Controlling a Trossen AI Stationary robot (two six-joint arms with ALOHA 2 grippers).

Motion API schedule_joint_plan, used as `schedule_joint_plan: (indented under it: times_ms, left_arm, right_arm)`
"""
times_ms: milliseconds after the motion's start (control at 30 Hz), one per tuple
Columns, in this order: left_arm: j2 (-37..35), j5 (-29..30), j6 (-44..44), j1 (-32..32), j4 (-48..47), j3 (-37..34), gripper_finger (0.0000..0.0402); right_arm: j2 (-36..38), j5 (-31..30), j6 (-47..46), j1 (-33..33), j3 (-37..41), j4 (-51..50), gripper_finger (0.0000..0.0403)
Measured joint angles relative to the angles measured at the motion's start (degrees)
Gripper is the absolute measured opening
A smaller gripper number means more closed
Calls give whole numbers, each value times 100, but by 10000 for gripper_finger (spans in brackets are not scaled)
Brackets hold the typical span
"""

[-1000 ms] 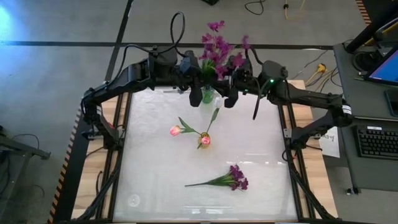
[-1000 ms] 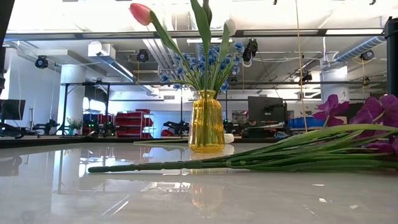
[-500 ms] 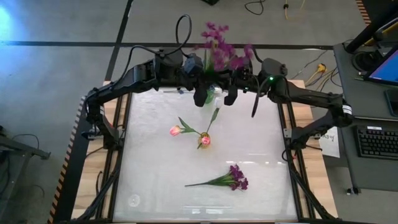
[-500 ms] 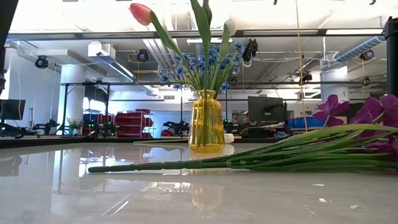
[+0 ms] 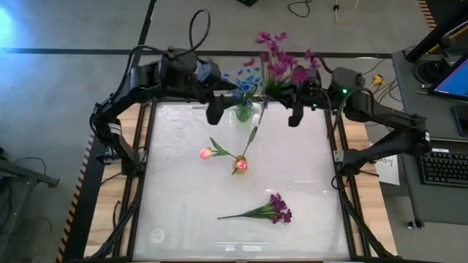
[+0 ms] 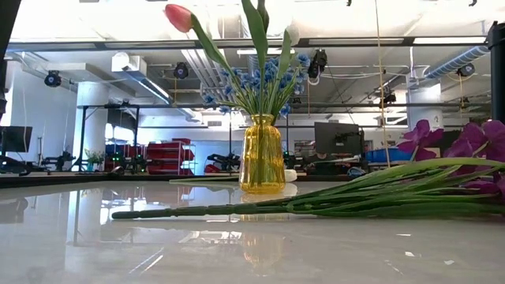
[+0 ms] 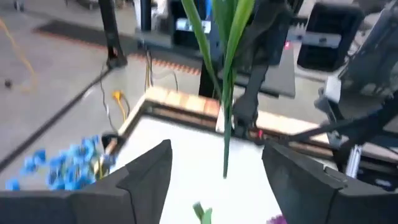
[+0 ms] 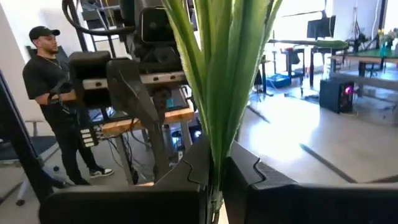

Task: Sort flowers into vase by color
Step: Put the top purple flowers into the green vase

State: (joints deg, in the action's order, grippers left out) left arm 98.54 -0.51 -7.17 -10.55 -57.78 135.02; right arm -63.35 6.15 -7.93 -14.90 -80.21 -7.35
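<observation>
Overhead, right fingers [image 8: 214, 180] pinch flat, blade-like green stems [image 8: 217, 81].

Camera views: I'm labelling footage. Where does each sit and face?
High: overhead, facing down; both arms, left gripper, right gripper gripping the purple bunch.
Low: table height, facing the vase; no arm.
Left wrist: faces past its open fingers at the table.
Right wrist: faces past shut fingers at a person.
High and low share the vase.
</observation>
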Motion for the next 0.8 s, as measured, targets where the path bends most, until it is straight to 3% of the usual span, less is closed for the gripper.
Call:
schedule_joint_plan:
  times_ms: [200, 433, 567, 800]
  left_arm:
    - [5, 42, -178, 348, -217, -212, 235]
    - [-78, 1154, -101, 690, -128, -416, 208]
    - [-183, 1355, 179, 695, -55, -446, 201]
    - [-298, 1351, 386, 683, 19, -607, 193]
  right_arm:
    - [582, -364, -102, 0, 1106, 511, 13]
    - [1085, -1044, -28, -13, 2299, 2436, 13]
    - [1117, -1425, 156, -20, 2351, 2596, 13]
    - [870, -1481, 305, -70, 1797, 2270, 13]
